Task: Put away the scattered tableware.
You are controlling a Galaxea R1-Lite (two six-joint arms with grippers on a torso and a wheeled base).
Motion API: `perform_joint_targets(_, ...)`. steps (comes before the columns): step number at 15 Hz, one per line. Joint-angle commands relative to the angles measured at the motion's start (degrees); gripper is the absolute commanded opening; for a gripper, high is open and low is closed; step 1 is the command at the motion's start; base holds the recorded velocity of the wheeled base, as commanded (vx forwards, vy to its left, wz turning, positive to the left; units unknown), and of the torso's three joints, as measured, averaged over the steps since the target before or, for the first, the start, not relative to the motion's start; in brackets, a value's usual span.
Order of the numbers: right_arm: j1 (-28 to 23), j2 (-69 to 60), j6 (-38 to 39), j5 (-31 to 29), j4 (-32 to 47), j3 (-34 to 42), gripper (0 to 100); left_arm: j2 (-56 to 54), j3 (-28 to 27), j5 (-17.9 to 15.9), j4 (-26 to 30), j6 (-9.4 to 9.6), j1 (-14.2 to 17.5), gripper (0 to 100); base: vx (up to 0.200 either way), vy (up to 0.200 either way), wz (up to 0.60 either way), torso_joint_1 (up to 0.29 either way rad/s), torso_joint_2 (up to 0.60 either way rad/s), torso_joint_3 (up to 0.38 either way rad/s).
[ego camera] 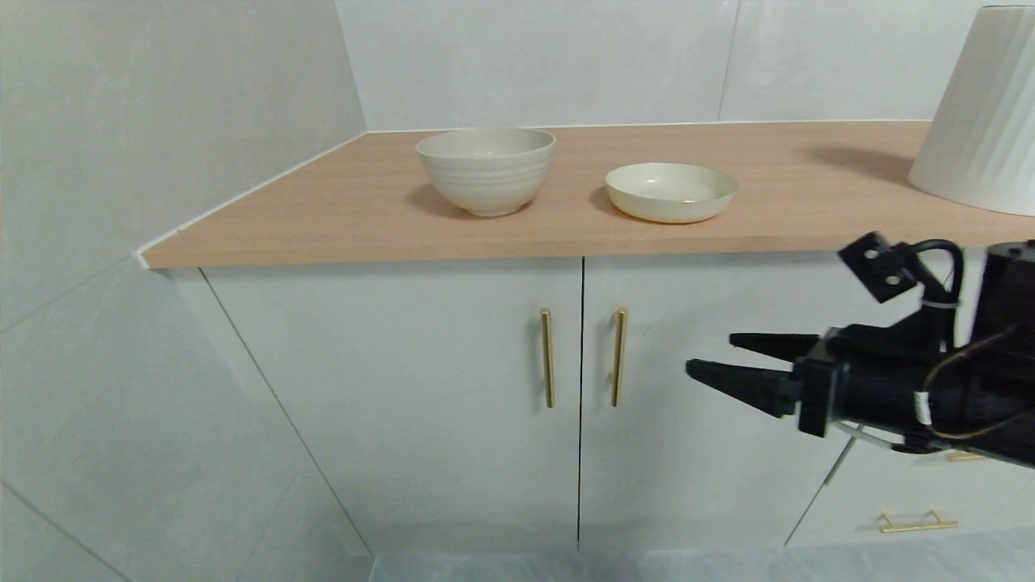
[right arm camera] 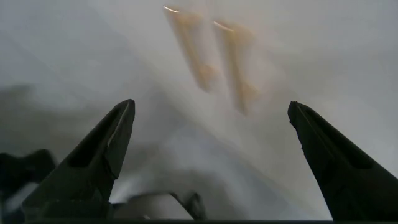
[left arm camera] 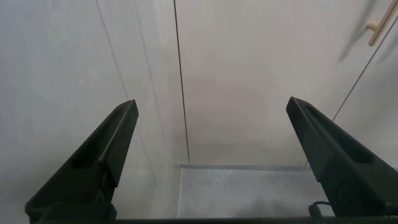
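Bowl [ego camera: 485, 170] and, at its 3 o'clock, dish [ego camera: 671, 191] sit on the worktop [ego camera: 323, 218]; with left tool [left arm camera: 211, 102] and right tool [ego camera: 710, 354] spread empty, the right, at the dish's 5 o'clock, may strike the worktop's edge when rising.

The room is bright with soft, even light. The bowl [ego camera: 485, 170], the dish [ego camera: 671, 191] and the lampshade [ego camera: 982, 113] drop faint shadows to their left on the bench [ego camera: 323, 218].
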Motion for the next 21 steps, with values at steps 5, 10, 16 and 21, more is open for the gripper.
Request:
perform_joint_targets(5,5.48,16.33,1.95,-0.19,-1.81,-8.34,100,0.0,0.0,0.04,0.0,-0.04,0.02,100,0.0,0.0,0.0,0.0,0.0,0.0)
perform_joint_targets(10,5.3,20.11,3.44,-3.18,-6.03,-8.34,100,0.0,0.0,0.04,0.0,-0.04,0.02,100,0.0,0.0,0.0,0.0,0.0,0.0)
perform_joint_targets(16,5.3,26.27,7.04,-3.8,-16.31,-10.01,100,0.0,0.0,0.04,0.0,-0.04,0.02,100,0.0,0.0,0.0,0.0,0.0,0.0)
perform_joint_targets(21,7.06,26.97,12.67,-3.36,-18.77,-9.84,100,0.0,0.0,0.04,0.0,-0.04,0.02,100,0.0,0.0,0.0,0.0,0.0,0.0)
